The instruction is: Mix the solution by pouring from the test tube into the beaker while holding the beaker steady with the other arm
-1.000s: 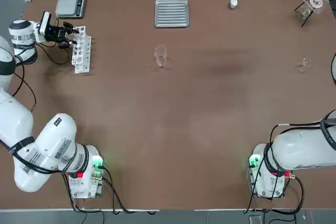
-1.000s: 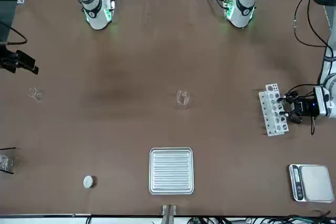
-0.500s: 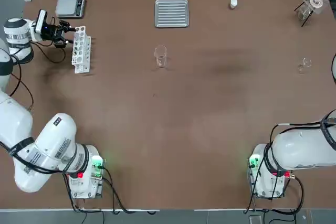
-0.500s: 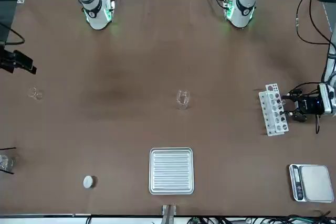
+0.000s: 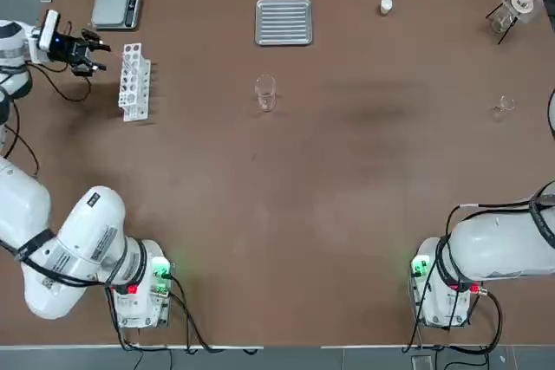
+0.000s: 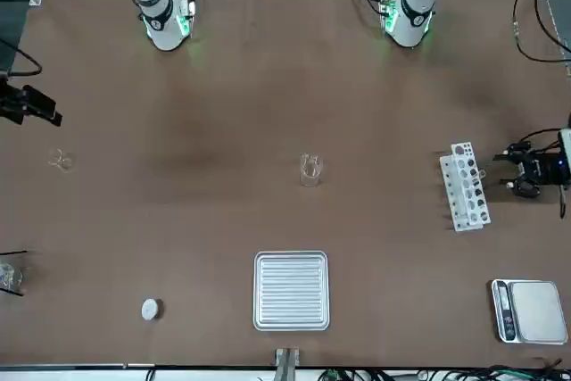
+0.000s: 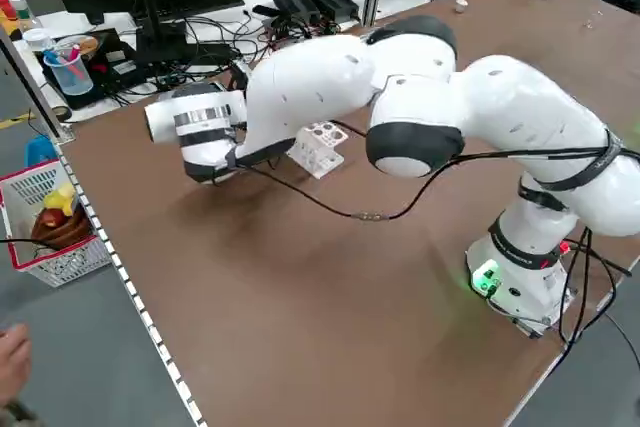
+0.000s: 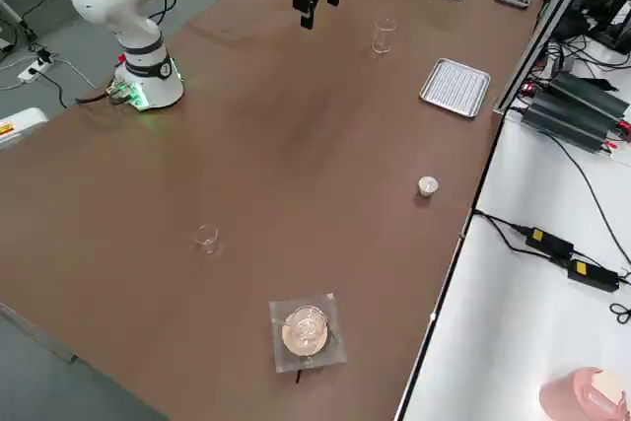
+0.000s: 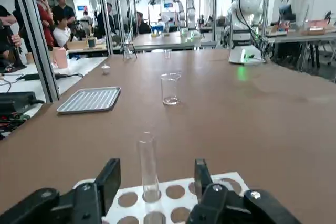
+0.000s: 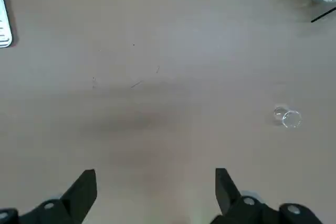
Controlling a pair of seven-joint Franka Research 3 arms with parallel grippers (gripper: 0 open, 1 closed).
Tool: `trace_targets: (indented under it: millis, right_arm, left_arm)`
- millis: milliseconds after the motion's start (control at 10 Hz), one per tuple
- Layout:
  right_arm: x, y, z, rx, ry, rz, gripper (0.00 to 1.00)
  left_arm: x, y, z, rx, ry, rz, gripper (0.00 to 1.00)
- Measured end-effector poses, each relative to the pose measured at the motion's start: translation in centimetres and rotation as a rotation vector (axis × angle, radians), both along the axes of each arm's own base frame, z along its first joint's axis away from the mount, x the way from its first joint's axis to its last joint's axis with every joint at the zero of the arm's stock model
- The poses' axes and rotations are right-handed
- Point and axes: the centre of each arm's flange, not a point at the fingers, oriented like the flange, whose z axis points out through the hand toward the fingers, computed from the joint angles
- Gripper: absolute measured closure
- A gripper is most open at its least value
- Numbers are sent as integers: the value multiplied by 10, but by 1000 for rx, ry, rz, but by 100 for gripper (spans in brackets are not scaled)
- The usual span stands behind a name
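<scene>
The arms [image 5: 78,253] [image 5: 503,244] were white and rounded, with black bands at the joints and dark lettering on the left one. Green lights [image 5: 161,267] [image 5: 421,264] glowed at the bases, near small red spots (bright as berries). Black cables [image 5: 195,331] [image 5: 499,322] looped beside them. The jaws [image 9: 156,179] [image 10: 161,184] were black, dotted with silvery screws [image 9: 255,195] [image 10: 293,210].

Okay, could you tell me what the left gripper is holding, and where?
Nothing: the left gripper is open, and the test tube stands in the rack.
</scene>
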Motion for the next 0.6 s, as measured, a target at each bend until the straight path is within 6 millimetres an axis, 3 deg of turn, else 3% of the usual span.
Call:
trace_targets:
  millis: [100, 300, 400, 600]
  right_arm:
    - [0, 0, -1, 0, 1, 0, 0]
    - [0, -3, -3, 0, 2, -1, 0]
    - [0, -5, -3, 1, 3, -1, 0]
    - [0, -7, -3, 1, 3, 0, 0]
  left_arm:
    - [-2, 8, 19, 34, -11, 5, 33]
    - [-2, 11, 58, 97, -37, 2, 8]
    - [-1, 11, 76, 126, -50, 2, 0]
    - [-4, 11, 113, 215, -23, 2, 0]
